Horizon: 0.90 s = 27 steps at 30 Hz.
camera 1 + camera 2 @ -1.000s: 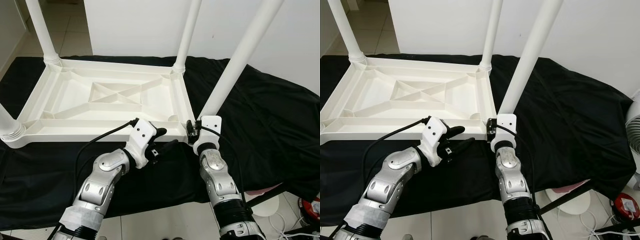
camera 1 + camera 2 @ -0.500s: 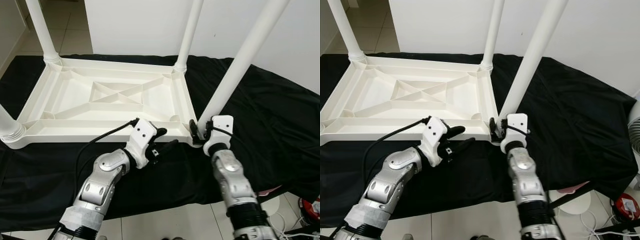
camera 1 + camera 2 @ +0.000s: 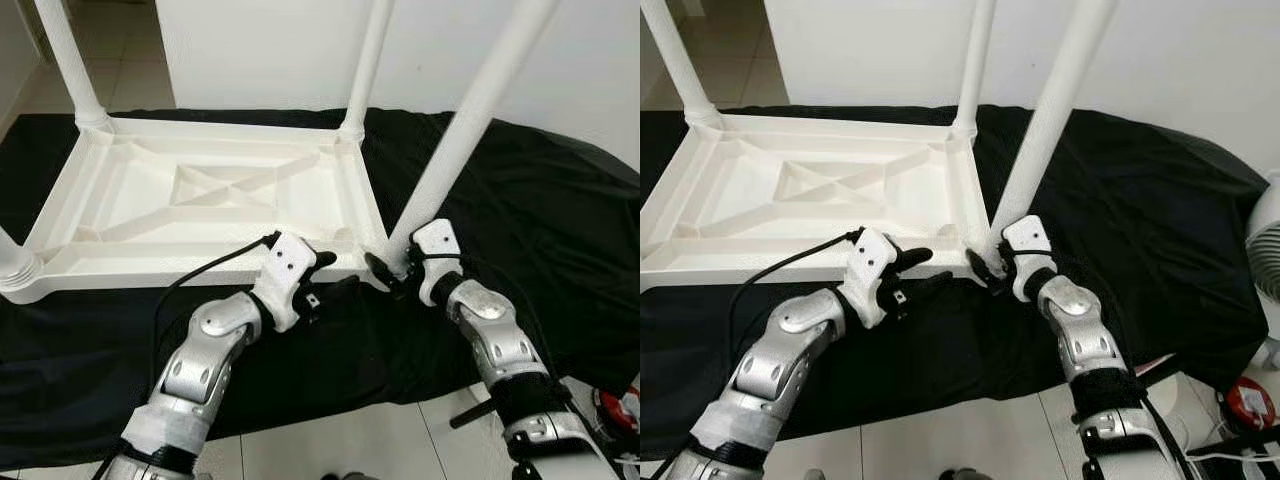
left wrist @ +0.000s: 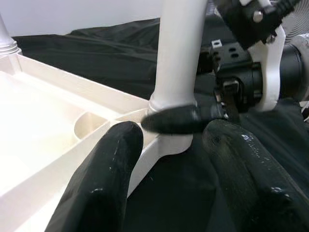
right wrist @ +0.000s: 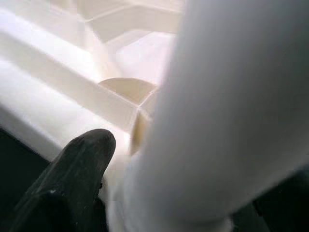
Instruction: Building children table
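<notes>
Right end effector clamps the white table leg at its base; left end effector, fingers spread wide, hovers beside the upturned tabletop

White ribbed plastic tabletop lies upside down on black cloth, used here as landmark. White round plastic legs stand at its corners: far-left leg, far-right leg, near-right leg. Right gripper closed around base of near-right leg at tabletop's near-right corner. Left gripper fingers spread, against tabletop's near edge, just beside that corner. White fan past cloth's right edge.
</notes>
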Tool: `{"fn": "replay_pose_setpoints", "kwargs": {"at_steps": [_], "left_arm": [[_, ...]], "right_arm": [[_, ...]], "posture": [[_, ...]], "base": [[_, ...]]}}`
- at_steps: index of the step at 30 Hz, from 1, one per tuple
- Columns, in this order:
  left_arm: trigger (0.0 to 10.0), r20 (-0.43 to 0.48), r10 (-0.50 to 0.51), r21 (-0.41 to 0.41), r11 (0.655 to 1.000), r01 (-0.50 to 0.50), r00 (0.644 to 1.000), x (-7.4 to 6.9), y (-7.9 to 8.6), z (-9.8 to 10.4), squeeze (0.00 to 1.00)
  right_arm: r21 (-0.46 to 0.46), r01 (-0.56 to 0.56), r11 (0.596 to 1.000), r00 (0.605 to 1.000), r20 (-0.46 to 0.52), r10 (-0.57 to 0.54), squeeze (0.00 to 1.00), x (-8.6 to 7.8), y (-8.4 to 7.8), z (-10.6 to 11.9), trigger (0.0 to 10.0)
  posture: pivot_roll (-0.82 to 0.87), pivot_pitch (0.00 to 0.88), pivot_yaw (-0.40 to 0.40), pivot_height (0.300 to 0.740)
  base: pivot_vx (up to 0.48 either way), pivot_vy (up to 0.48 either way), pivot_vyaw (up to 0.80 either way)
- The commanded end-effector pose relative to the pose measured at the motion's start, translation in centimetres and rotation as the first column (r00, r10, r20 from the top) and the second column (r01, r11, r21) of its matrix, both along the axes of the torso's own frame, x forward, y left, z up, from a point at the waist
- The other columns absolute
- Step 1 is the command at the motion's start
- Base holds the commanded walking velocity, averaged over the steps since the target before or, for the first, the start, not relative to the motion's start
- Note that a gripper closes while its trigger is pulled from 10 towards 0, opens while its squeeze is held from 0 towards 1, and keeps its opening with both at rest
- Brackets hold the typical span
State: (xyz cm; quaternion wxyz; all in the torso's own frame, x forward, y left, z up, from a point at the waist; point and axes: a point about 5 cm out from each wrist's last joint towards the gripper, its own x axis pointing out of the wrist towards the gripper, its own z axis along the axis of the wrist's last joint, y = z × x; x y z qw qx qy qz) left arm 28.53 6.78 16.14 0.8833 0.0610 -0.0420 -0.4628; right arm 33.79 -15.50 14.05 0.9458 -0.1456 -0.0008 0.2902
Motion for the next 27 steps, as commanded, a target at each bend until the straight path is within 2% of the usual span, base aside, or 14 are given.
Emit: {"fn": "replay_pose_setpoints", "kwargs": {"at_steps": [1, 2, 3, 4, 5, 6, 7, 15, 20, 22, 23, 27], "left_arm": [[10.0, -0.016, 0.059, 0.009, 0.998, -0.059, 0.998, 0.2, 0.2, -0.4, 0.0], [10.0, -0.016, 0.062, 0.009, 0.998, -0.062, 0.998, 0.2, 0.2, -0.4, 0.0], [10.0, -0.016, 0.066, 0.009, 0.998, -0.066, 0.998, 0.2, 0.3, -0.4, 0.0], [10.0, -0.016, 0.068, 0.009, 0.998, -0.068, 0.998, 0.2, 0.3, -0.4, 0.0], [10.0, -0.016, 0.071, 0.008, 0.997, -0.071, 0.997, 0.2, 0.4, -0.4, 0.0], [10.0, -0.016, 0.071, 0.008, 0.997, -0.071, 0.997, 0.2, 0.4, -0.4, 0.0], [10.0, -0.016, 0.073, 0.007, 0.997, -0.073, 0.997, 0.2, 0.4, -0.4, 0.0], [10.0, -0.013, 0.079, 0.004, 0.997, -0.079, 0.997, 0.2, 0.5, -0.3, 0.0], [10.0, -0.013, 0.08, 0.004, 0.997, -0.08, 0.997, 0.2, 0.5, -0.3, 0.0], [10.0, -0.013, 0.08, 0.004, 0.997, -0.08, 0.997, 0.2, 0.5, -0.3, 0.0], [10.0, -0.016, 0.077, 0.004, 0.997, -0.077, 0.997, 0.2, 0.5, -0.3, 0.0], [10.0, -0.018, 0.073, 0.003, 0.997, -0.073, 0.997, 0.2, 0.4, -0.4, 0.0]], "right_arm": [[-0.041, -0.038, 0.998, 0.999, -0.034, 0.036, 0.0, 0.0, -0.1, -0.6, 10.0], [-0.032, -0.05, 0.998, 0.998, -0.04, 0.049, 0.0, 0.0, -0.1, -0.6, 10.0], [-0.032, -0.06, 0.998, 0.997, -0.046, 0.059, 0.0, 0.1, -0.1, -0.7, 6.0], [-0.032, -0.072, 0.997, 0.996, -0.051, 0.07, 0.0, 0.1, -0.2, -0.7, 6.0], [-0.034, -0.079, 0.996, 0.996, -0.053, 0.077, 0.0, 0.2, -0.3, -0.8, 2.8], [-0.034, -0.079, 0.996, 0.996, -0.053, 0.077, 0.0, 0.2, -0.3, -0.8, 2.8], [-0.035, -0.084, 0.996, 0.995, -0.057, 0.082, 0.0, 0.3, -0.4, -0.9, 0.0], [-0.011, -0.083, 0.996, 0.995, -0.063, 0.083, 0.0, 0.6, -0.8, -1.1, 0.0], [0.03, 0.004, 1.0, 0.998, -0.069, -0.002, 0.0, 0.5, -0.8, -1.6, 0.0], [0.03, 0.004, 1.0, 0.998, -0.069, -0.002, 0.0, 0.5, -0.8, -1.6, 0.0], [0.062, 0.033, 0.998, 0.997, -0.065, -0.029, 0.0, 0.3, -0.3, -1.8, 0.0], [0.088, 0.061, 0.994, 0.997, -0.057, -0.056, 0.0, 0.0, 0.2, -1.9, 0.0]], "posture": [[0.08, 0.075, -0.084, 0.74], [0.09, 0.075, -0.087, 0.74], [0.09, 0.074, -0.089, 0.74], [0.09, 0.074, -0.089, 0.74], [0.09, 0.074, -0.091, 0.74], [0.09, 0.074, -0.091, 0.74], [0.1, 0.073, -0.093, 0.74], [0.1, 0.072, -0.095, 0.74], [0.1, 0.071, -0.093, 0.74], [0.1, 0.071, -0.093, 0.74], [0.09, 0.073, -0.09, 0.74], [0.08, 0.076, -0.091, 0.74]], "base": [[0.0, 0.0, 0.0], [0.0, 0.0, 0.0], [0.0, 0.0, 0.0], [0.0, 0.0, 0.0], [0.0, 0.0, 0.0], [0.0, 0.0, 0.0], [0.0, 0.0, 0.0], [0.0, 0.0, 0.0], [0.0, 0.0, 0.0], [0.0, 0.0, 0.0], [0.0, 0.0, 0.0], [0.0, 0.0, 0.0]]}}
